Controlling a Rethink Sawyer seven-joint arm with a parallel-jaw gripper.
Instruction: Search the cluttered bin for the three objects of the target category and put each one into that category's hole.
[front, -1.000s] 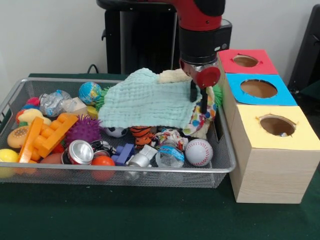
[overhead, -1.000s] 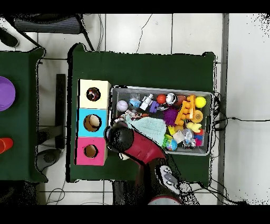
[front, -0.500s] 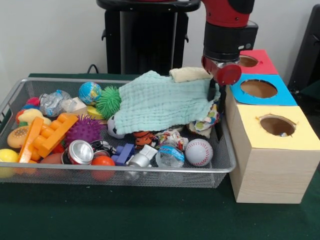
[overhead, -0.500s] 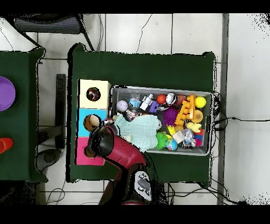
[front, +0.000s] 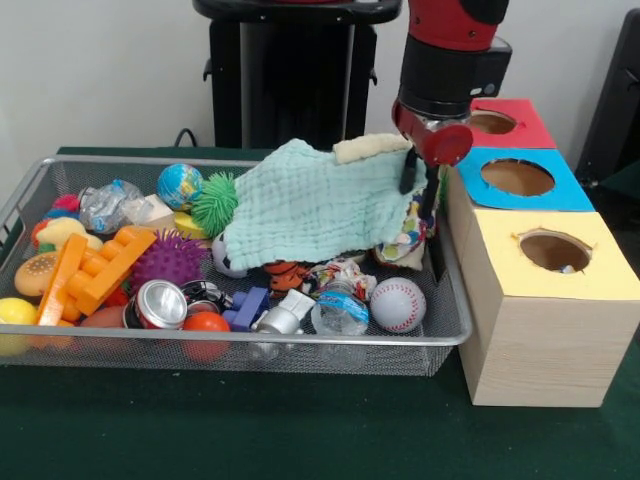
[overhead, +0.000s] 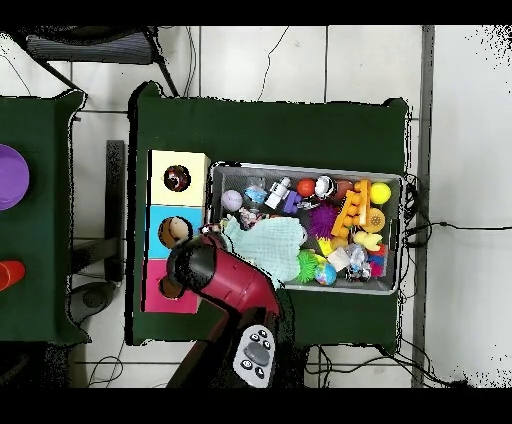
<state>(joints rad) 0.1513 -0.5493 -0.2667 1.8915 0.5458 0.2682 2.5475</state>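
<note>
Now: gripper (front: 420, 185) open at a corner of the mint-green muslin cloth (front: 315, 205), at the wire bin's (front: 455, 335) end beside the boxes. Next, judged: move back left over the cloth, leaving it in the bin. Cloth draped, long axis running across the bin, one corner toward the boxes, other end resting on the toys.

Three box tops with holes line the right of the frame: one red (front: 497, 122), one blue (front: 520, 178), one yellow (front: 553, 252). One wire bin (front: 445, 310) holds one baseball (front: 398, 304), one soda can (front: 159, 304) and one globe ball (front: 180, 185).
</note>
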